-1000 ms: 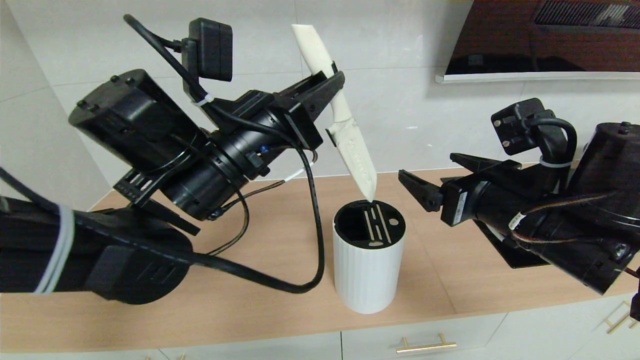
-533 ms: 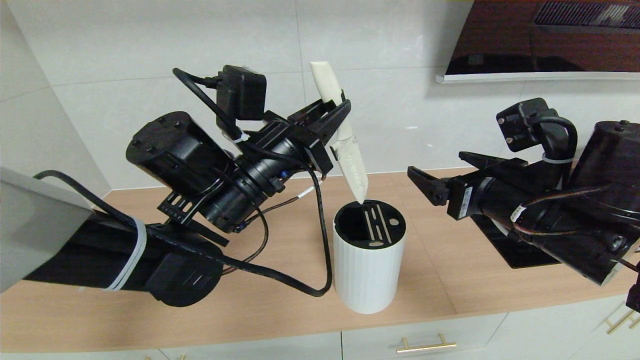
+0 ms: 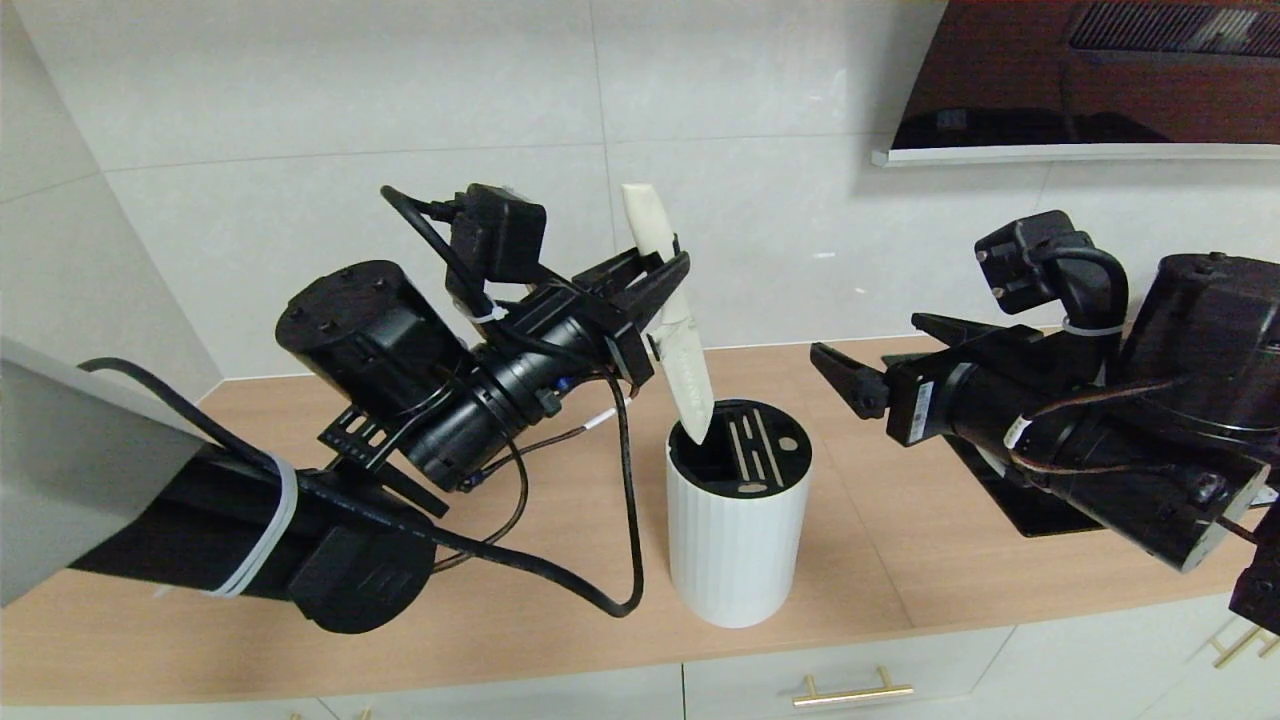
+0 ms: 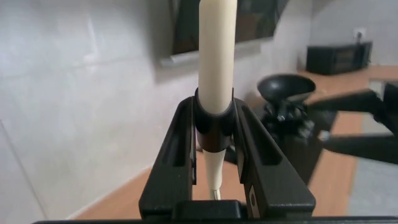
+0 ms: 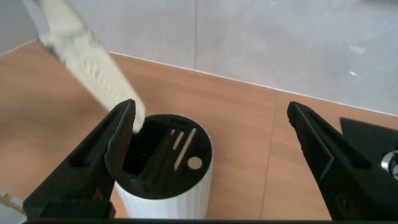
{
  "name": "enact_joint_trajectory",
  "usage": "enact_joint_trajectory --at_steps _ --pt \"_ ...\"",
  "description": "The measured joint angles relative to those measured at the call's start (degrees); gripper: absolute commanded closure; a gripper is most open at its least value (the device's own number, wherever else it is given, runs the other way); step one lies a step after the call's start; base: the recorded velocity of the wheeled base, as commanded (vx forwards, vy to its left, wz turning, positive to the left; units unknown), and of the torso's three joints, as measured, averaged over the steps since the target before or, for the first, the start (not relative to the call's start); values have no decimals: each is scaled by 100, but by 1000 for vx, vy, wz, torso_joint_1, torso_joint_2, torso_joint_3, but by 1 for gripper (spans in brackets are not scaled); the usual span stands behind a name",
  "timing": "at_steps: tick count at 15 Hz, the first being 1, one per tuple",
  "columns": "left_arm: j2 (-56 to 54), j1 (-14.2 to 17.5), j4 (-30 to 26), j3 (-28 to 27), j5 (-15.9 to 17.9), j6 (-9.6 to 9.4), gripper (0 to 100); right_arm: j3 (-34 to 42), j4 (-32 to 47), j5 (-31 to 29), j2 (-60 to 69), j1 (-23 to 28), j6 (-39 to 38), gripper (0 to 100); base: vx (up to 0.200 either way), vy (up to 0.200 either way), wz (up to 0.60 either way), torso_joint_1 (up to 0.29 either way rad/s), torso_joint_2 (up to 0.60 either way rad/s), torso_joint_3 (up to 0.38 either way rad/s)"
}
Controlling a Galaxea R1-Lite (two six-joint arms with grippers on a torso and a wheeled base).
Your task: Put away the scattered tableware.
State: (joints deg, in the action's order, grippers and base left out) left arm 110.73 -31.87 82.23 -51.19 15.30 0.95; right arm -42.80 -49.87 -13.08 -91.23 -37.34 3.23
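Note:
My left gripper (image 3: 655, 285) is shut on a cream-white knife (image 3: 675, 330), held by its handle with the blade pointing down. The blade tip dips into the large opening of the white ribbed holder (image 3: 737, 540), which stands on the wooden counter (image 3: 880, 560) and has a black slotted top. In the left wrist view the knife handle (image 4: 216, 56) sits clamped between the fingers (image 4: 171, 155). My right gripper (image 3: 880, 365) hovers open to the right of the holder, at about its top height. The right wrist view looks down on the holder (image 5: 163, 165) and the knife (image 5: 93, 62).
A black flat appliance (image 3: 1040, 510) lies on the counter at the right, under my right arm. A dark range hood (image 3: 1080, 80) hangs on the tiled wall at upper right. Drawers with gold handles (image 3: 850, 692) are below the counter edge.
My left arm has come down and turned a little, bringing the knife tip from above the slotted part of the top into the holder's large opening. The right gripper stayed nearly still.

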Motion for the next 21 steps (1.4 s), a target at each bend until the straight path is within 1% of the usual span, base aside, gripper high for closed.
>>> enact_joint_trajectory --at_steps 3,8,12,19,20,21 --pt "73 -134 5 139 -2 -9 100 6 -2 -2 -35 2 -1 0 0 0 0 0 0 0" --pt "297 -272 10 384 0 -9 100 20 -2 -9 -50 0 0 0 0 0 0 0 0 0" --pt "697 -355 112 406 -6 -5 100 20 -7 -20 -52 0 0 0 0 0 0 0 0 0" --pt "1157 -372 205 401 -17 9 100 27 -10 -18 -50 0 -1 0 0 0 0 0 0 0" --pt "1170 -372 199 406 -28 6 0 27 -11 -20 -50 0 -1 0 0 0 0 0 0 0" --pt "1176 -377 139 411 -30 13 0 28 -13 -24 -50 0 -1 0 0 0 0 0 0 0"
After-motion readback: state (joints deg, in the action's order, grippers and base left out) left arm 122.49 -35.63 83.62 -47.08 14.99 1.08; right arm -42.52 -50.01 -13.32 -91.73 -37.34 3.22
